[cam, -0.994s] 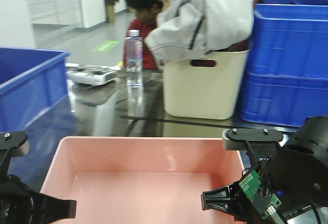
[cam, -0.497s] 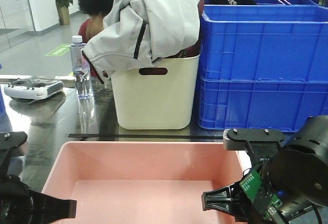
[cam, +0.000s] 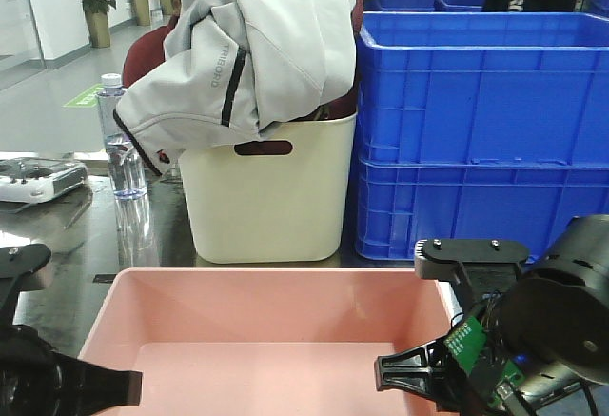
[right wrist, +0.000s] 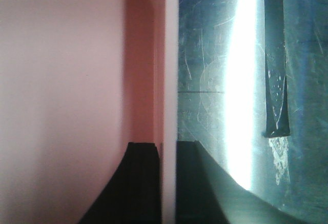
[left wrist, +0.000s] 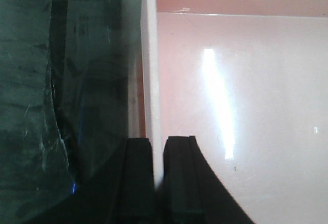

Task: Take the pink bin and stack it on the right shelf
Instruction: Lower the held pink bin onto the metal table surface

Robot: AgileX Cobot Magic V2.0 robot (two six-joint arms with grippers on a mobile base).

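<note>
The pink bin (cam: 271,340) fills the bottom of the front view, held between my two arms. My left gripper (left wrist: 158,143) is shut on its left rim (left wrist: 149,80), one finger inside and one outside. My right gripper (right wrist: 168,144) is shut on its right rim (right wrist: 171,70) in the same way. In the front view the left gripper (cam: 105,387) and the right gripper (cam: 404,376) sit at the bin's near corners. The dark glossy right shelf (cam: 67,240) lies under and ahead of the bin. Its black tape shows in the left wrist view (left wrist: 59,55) and in the right wrist view (right wrist: 275,55).
A cream bin (cam: 266,202) with a grey jacket (cam: 247,45) draped over it stands just beyond the pink bin. Stacked blue crates (cam: 481,130) stand to its right. A water bottle (cam: 122,140) and a white controller (cam: 38,180) sit at the far left. A person sits behind.
The view has swung right: the cream bin, bottle and crates slid left in frame, and the blue crate at the left left the view. Both grippers kept hold of the pink bin.
</note>
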